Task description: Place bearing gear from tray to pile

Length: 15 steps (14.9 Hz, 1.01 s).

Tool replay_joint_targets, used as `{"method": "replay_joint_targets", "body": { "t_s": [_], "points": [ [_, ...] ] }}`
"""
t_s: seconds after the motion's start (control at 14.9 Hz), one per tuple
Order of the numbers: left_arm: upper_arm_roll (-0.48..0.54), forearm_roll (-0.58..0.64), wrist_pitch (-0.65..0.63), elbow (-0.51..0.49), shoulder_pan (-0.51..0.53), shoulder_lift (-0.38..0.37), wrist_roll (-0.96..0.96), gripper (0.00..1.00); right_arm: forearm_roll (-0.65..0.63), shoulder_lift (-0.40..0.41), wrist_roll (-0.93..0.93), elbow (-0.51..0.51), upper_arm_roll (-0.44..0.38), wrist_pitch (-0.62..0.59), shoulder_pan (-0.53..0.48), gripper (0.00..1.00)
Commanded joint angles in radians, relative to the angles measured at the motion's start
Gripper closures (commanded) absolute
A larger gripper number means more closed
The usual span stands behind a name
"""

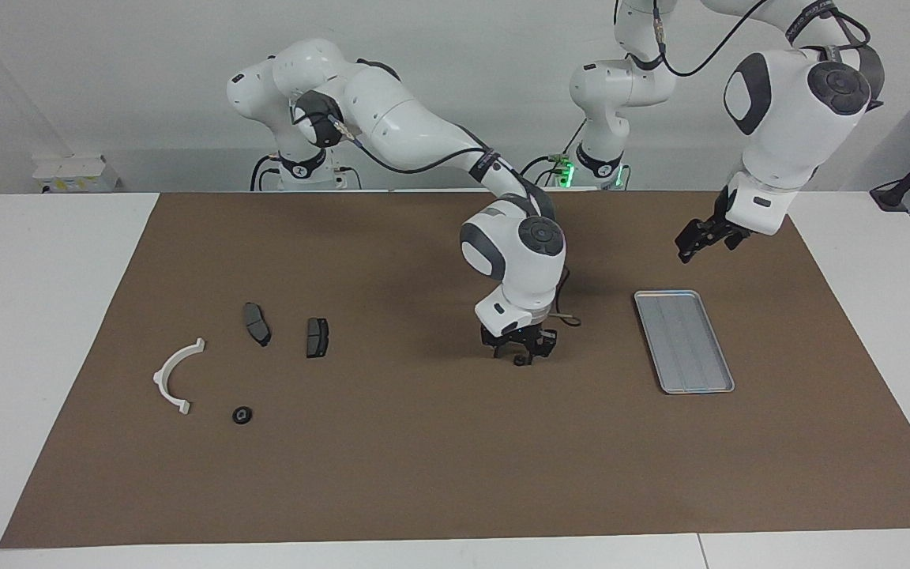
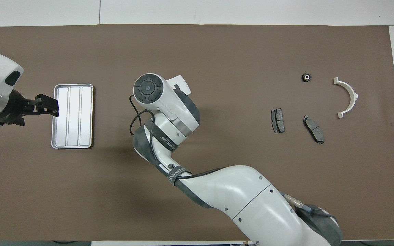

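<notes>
Black bearing gear point(image 1: 517, 361) small and round between your right claw point(image 1: 520, 357) fingertips, closing on it low over the brown mat point(image 1: 423, 474), mid-desk, between tray point(image 1: 683, 340) and pile point(image 1: 253, 348), your left claw point(image 1: 688, 246) open, waiting above the tray.

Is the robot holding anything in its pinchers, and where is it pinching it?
The right gripper holds nothing yet; it is closing on the sides of a small black bearing gear, low over the mat. The left gripper, waiting above the tray, holds nothing.

Right arm point(image 1: 392, 118) bent steeply down mid-table; left arm point(image 1: 795, 103) waits raised, jaws apart.
</notes>
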Motion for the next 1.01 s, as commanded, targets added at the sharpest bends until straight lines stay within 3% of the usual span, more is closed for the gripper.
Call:
{"method": "replay_joint_targets", "body": {
  "t_s": [0.0, 0.34, 0.6, 0.81, 0.94],
  "points": [
    [-0.015, 0.001, 0.017, -0.035, 0.022, -0.032, 0.016, 0.0, -0.014, 0.02, 0.007, 0.019, 0.003, 0.017, -0.004, 0.45],
    [-0.015, 0.001, 0.017, -0.035, 0.022, -0.032, 0.016, 0.0, -0.012, 0.018, 0.007, 0.013, 0.004, 0.017, -0.004, 0.63],
    [-0.015, 0.001, 0.017, -0.033, 0.022, -0.032, 0.016, 0.0, -0.012, 0.018, 0.006, 0.011, 0.004, 0.014, -0.004, 1.0],
    [-0.014, 0.001, 0.015, -0.027, 0.022, -0.029, 0.016, 0.0, -0.014, 0.015, 0.003, 0.013, 0.003, -0.008, -0.006, 1.0],
    [-0.014, 0.0, 0.015, -0.022, 0.022, -0.027, 0.016, 0.0, -0.014, -0.008, -0.08, 0.017, 0.0, -0.102, -0.047, 1.0]
  ]
}}
